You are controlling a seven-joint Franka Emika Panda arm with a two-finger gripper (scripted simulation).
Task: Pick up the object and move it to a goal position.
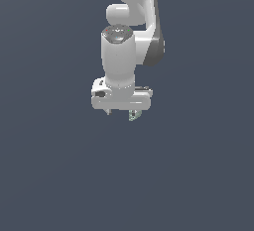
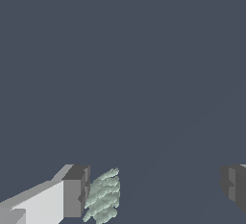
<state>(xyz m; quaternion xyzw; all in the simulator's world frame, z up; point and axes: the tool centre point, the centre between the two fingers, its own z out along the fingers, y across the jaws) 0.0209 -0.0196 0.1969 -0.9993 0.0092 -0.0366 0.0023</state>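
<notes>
Your gripper [image 1: 121,112] hangs with its fingers spread wide, pinching nothing. The object [image 2: 102,196], a small pale green speckled thing, sits right against the inner face of one finger [image 2: 76,191] and well apart from the other, its long axis running roughly along that finger. No container shows, so close evenly or you may nudge it aside.

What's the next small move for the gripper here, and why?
Probably close the gripper. The wrist view shows the pale green object between the fingers, against one fingertip, while the other stands far off, so nothing is clamped yet.
</notes>
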